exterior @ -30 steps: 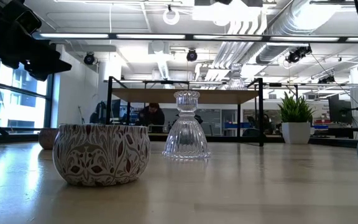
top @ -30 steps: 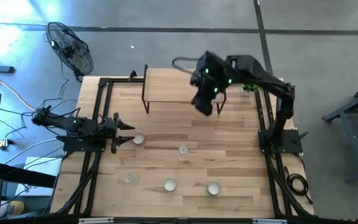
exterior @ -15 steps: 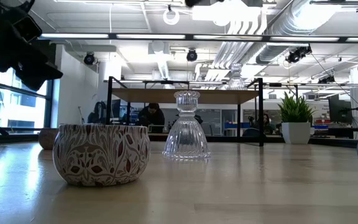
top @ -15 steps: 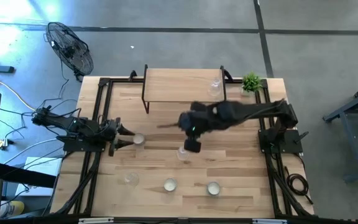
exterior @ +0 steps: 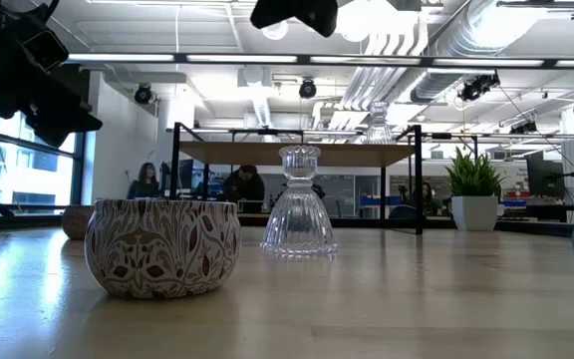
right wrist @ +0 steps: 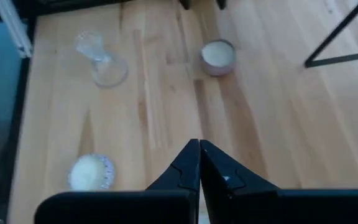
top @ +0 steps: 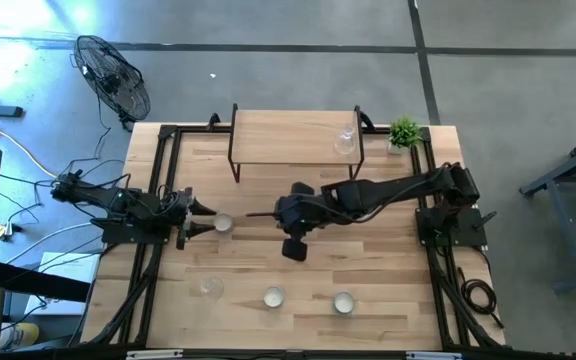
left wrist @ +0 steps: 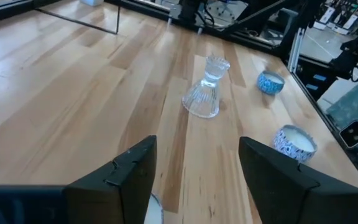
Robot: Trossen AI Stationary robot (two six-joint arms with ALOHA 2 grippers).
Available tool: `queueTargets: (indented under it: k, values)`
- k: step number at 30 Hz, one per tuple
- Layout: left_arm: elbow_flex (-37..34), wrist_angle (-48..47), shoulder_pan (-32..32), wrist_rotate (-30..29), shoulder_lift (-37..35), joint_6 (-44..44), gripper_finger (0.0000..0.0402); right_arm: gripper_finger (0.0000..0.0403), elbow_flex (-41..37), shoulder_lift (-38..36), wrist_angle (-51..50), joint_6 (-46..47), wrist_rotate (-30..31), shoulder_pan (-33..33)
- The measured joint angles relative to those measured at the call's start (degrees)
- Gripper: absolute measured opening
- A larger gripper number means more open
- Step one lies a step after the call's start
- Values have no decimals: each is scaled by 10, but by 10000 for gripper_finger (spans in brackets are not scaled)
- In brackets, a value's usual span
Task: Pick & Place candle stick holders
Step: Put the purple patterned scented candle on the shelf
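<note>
Three tealight cups stand on the table, and a clear stemmed holder stands near the front left. A second stemmed holder stands mid-table; in the high view my right arm hides it. A third stands on the shelf. My left gripper is open, level with the table, and the left cup's rim shows between its fingertips; no touch shows. My right gripper is shut and empty. It hangs above mid-table and points toward the table's left edge, as its wrist view shows.
A wooden shelf on black legs stands at the far edge, with a small green plant to its right. Black rails run along both table sides. Bare wood lies between the cups. People sit in the room behind.
My right arm has swung from above the shelf toward the table's near and left side, down to mid-table, and now covers the middle stemmed holder in the high view. The stemmed holder on the shelf has come into sight.
</note>
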Motion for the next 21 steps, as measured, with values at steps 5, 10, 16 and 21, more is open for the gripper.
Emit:
queueTargets:
  k: [5,10,16,21]
  values:
    - [0,-1,0,-9,0,20,297,2,-4,0,7,4,6,16]
    - [0,-2,0,2,0,40,387,2,-4,0,25,3,15,32]
    - [0,-4,0,16,0,116,368,1,-4,0,26,-13,47,43]
    - [0,-5,0,15,0,175,358,1,-4,0,25,-26,91,46]
